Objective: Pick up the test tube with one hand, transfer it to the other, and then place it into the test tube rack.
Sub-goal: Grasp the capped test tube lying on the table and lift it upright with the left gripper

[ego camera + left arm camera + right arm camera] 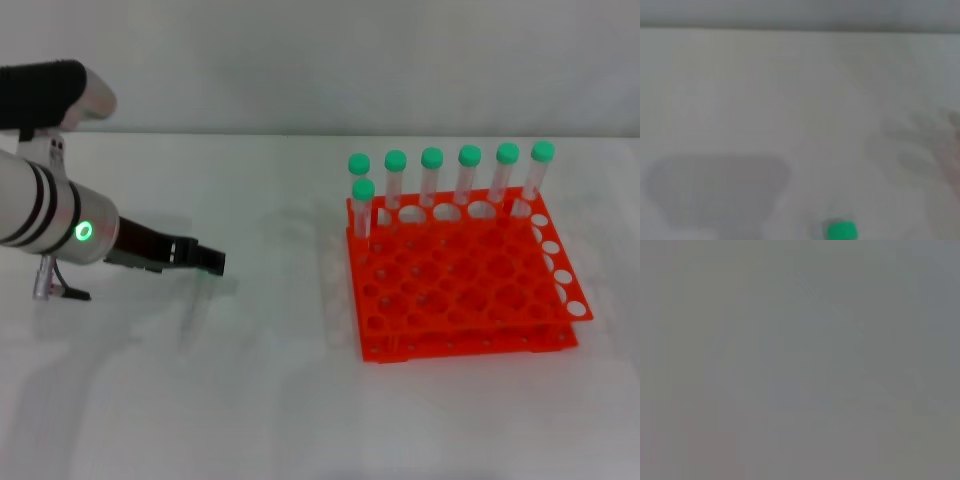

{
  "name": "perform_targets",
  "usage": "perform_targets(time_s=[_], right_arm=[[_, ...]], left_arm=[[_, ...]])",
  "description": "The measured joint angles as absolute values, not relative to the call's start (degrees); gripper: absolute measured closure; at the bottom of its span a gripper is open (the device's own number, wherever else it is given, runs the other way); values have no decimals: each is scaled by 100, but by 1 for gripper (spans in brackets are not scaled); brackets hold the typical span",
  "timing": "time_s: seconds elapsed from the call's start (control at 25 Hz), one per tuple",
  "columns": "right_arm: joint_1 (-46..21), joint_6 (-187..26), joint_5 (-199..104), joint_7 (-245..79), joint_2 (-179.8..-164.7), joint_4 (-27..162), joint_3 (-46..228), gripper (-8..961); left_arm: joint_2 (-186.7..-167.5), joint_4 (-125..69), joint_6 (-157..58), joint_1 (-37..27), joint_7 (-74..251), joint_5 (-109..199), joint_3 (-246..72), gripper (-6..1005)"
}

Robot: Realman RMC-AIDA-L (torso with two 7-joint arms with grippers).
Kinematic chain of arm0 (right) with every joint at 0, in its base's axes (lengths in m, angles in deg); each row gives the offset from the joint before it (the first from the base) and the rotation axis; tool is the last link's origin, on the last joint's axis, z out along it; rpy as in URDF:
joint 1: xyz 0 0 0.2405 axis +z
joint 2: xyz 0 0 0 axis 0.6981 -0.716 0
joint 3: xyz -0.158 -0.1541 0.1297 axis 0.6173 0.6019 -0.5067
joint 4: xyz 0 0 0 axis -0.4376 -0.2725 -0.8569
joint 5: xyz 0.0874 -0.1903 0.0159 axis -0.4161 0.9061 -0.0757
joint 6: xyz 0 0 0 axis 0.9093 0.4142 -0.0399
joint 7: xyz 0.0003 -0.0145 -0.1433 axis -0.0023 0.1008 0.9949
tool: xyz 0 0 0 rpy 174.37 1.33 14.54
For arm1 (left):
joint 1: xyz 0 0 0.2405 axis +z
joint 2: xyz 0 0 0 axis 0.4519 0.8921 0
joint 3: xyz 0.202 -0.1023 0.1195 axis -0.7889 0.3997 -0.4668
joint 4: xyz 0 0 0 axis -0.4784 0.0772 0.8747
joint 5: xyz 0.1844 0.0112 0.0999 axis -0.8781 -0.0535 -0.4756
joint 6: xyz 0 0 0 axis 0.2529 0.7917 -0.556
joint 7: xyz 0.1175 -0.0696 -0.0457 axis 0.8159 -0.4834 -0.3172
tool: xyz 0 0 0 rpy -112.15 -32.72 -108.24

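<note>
The orange-red test tube rack (pixel 462 275) stood on the white table (pixel 250 400), to the right of centre. It was a two-tier rack with a grid of round holes. Seven clear tubes with green caps stood upright in it. Six of them filled the far row (pixel 450 180), running from the left corner to the right corner. The seventh (pixel 362 208) stood one row nearer, at the left edge, just in front of the far-left tube. All the other holes showed only the tier below or the white table. No writing or label could be read on the rack or on the tubes.

The left gripper (pixel 205 259), black and on a white arm with black rings and a green light, reached in from the left side, low over the table and well apart from the rack. Its tip looked narrow, but its fingers were open; I cannot tell whether anything lay between them.

In the left wrist view a green cap (pixel 842 231) showed at the picture's edge above the pale table; this appeared to be the test tube, close to that gripper.

The right wrist view showed only flat grey.
</note>
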State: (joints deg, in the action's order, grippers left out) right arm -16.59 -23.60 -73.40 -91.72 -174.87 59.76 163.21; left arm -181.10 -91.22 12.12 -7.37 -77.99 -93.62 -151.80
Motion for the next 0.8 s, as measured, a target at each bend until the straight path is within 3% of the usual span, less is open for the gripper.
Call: perform_targets(time_s=[0.8], right_arm=[[-1656,-2328,-7340,-9196,-17529,5975,16321,83]], left_arm=[[-18124,-8409,1155,-1130,-7737,-9762,-15192,109]])
